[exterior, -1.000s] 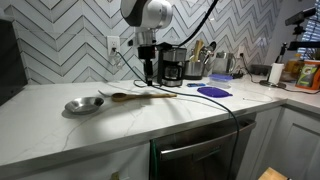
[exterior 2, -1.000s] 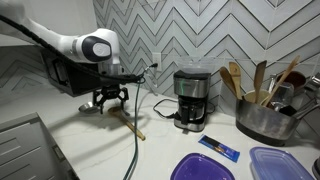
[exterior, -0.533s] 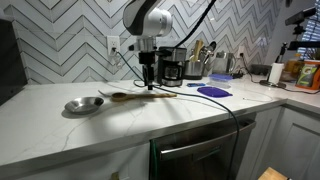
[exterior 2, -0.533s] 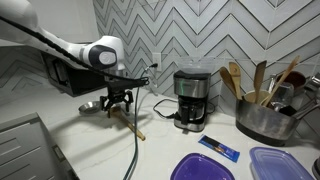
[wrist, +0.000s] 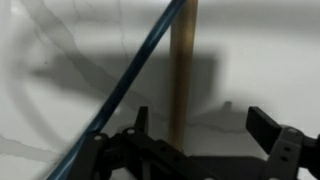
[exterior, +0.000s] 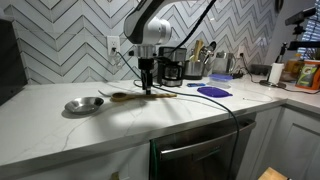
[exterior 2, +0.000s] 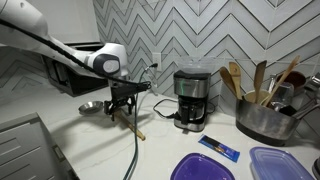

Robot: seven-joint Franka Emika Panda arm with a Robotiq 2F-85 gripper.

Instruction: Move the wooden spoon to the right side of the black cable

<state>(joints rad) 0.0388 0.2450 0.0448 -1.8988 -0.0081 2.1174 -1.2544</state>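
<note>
The wooden spoon (exterior: pixel 132 96) lies flat on the white counter, its handle also showing in an exterior view (exterior 2: pixel 131 123). In the wrist view the handle (wrist: pixel 182 60) runs straight up the frame, and the black cable (wrist: pixel 130 85) crosses it diagonally near the top. The cable (exterior: pixel 222 104) trails over the counter and drops off the front edge (exterior 2: pixel 135 150). My gripper (exterior: pixel 148 88) (exterior 2: pixel 124 104) hangs just above the spoon handle. It is open (wrist: pixel 203 125), and the handle sits between the fingers, close to the left one.
A round metal bowl (exterior: pixel 83 104) sits beside the spoon's bowl end. A coffee maker (exterior 2: pixel 191 98), a purple lid (exterior: pixel 213 91), a pot with upright utensils (exterior 2: pixel 262 115) and containers stand further along the counter. The tiled wall is close behind.
My gripper has come down toward the spoon handle, staying open. The spoon and cable have not moved.
</note>
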